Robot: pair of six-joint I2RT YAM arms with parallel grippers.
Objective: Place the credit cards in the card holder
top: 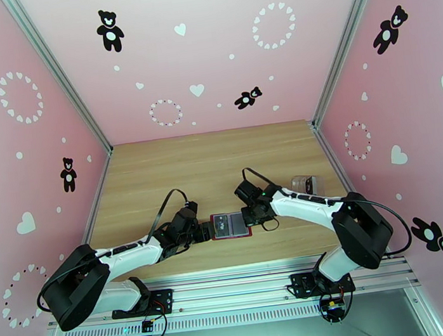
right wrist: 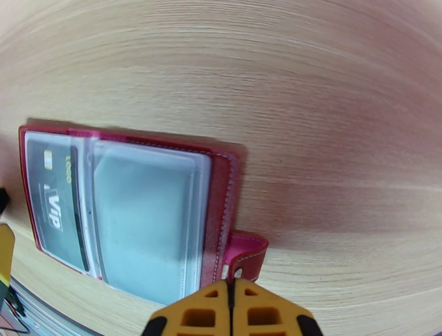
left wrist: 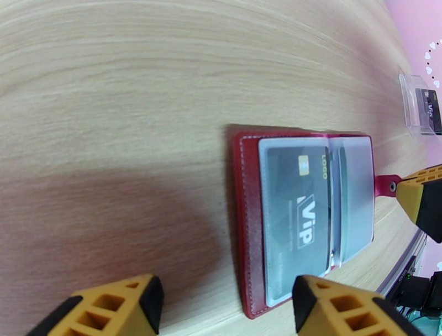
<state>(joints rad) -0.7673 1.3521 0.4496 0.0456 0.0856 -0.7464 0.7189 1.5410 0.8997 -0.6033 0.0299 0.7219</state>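
**Card holder** (top: 231,234): dark red, folded open and lying flat on the wooden table (top: 220,159), lower centre of the overhead view, between the two grippers. Its clear inner sleeves face up. The snap tab (right wrist: 247,255) sticks out from the edge on the right-arm side.

**VIP credit card** (left wrist: 295,210): grey face with a gold chip, tucked in the sleeve on the left-arm side of the holder. The neighbouring sleeve (right wrist: 146,221) looks cloudy grey.

**Clear plastic case** (top: 303,185): on the table at centre right of the overhead view, well apart from the holder. The left wrist view shows a dark card (left wrist: 431,110) inside it, at the upper right of the frame.

**Left gripper** (left wrist: 225,293): jaws spread wide and gripping nothing. It sits low at the holder's left edge in the overhead view, one fingertip over the holder's near corner.

**Right gripper** (right wrist: 231,284): fingers closed on the holder's snap tab. The tips are on the snap tab, at the bottom centre of the right wrist view.
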